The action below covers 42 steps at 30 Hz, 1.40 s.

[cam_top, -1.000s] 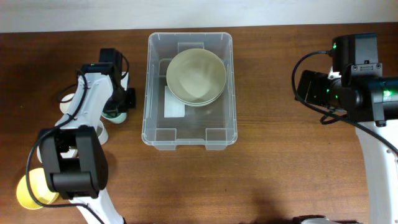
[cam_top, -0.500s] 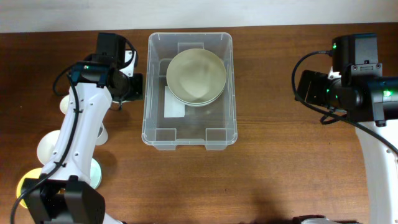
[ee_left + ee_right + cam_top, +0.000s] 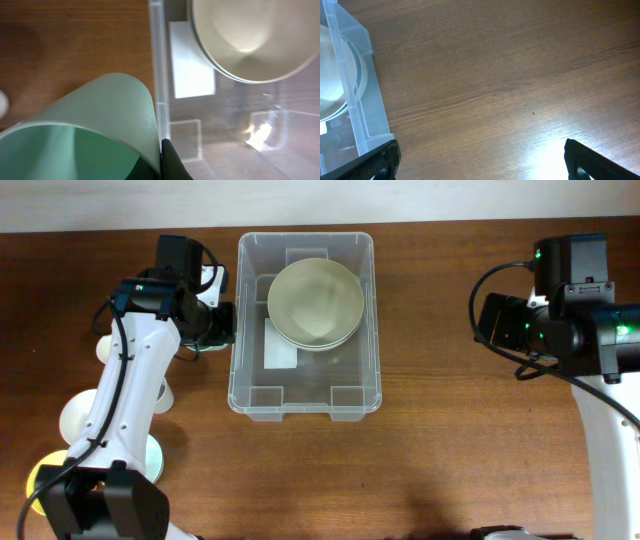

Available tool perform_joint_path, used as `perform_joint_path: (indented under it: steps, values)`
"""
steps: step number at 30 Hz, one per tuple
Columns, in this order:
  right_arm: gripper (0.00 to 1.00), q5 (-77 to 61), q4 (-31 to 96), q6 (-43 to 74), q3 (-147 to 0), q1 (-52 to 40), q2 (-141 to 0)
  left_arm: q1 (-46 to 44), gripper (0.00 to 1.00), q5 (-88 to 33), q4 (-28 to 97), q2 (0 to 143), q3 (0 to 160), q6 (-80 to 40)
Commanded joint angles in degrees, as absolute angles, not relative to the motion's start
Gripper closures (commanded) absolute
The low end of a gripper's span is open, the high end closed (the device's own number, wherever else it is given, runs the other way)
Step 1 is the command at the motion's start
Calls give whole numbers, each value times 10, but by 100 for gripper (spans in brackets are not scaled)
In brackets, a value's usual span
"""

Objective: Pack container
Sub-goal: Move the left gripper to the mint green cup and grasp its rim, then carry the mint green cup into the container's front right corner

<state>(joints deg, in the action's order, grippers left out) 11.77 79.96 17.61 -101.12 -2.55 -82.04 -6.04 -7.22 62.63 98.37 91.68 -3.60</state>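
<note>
Now the left jaws, gripping a green cup [image 3: 90,125], have reached the 9 o'clock rim of the container [image 3: 305,412] at tabletop [image 3: 440,430] centre, so dropping it in likely comes next; right jaws idle open.

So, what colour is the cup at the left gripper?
The cup is pale green, seen best in the left wrist view.

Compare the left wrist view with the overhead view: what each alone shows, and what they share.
Only the left wrist view clearly shows the green cup, right beside the container's outer wall. Only the overhead shows the right arm and a yellow round dish on the table's left. Both show the container, the cream bowls stacked inside it and its white label.
</note>
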Motion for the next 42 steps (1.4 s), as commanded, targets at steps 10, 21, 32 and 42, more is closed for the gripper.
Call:
perform_joint_path:
  steps: [10, 21, 32, 42]
  values:
    - [0, 123, 800, 179, -1007, -22, -821, -60, 100, -129, 637, 985, 920, -34]
    - [0, 123, 800, 174, -1007, -22, -821, -61, 100, -6, 639, 972, 982, -36]
    - [0, 123, 794, 175, -1007, -22, -821, -189, 100, -48, 645, 972, 1088, -36]
    - [1, 123, 793, 175, -1007, -22, -821, -348, 100, -65, 678, 1073, 1087, -107]
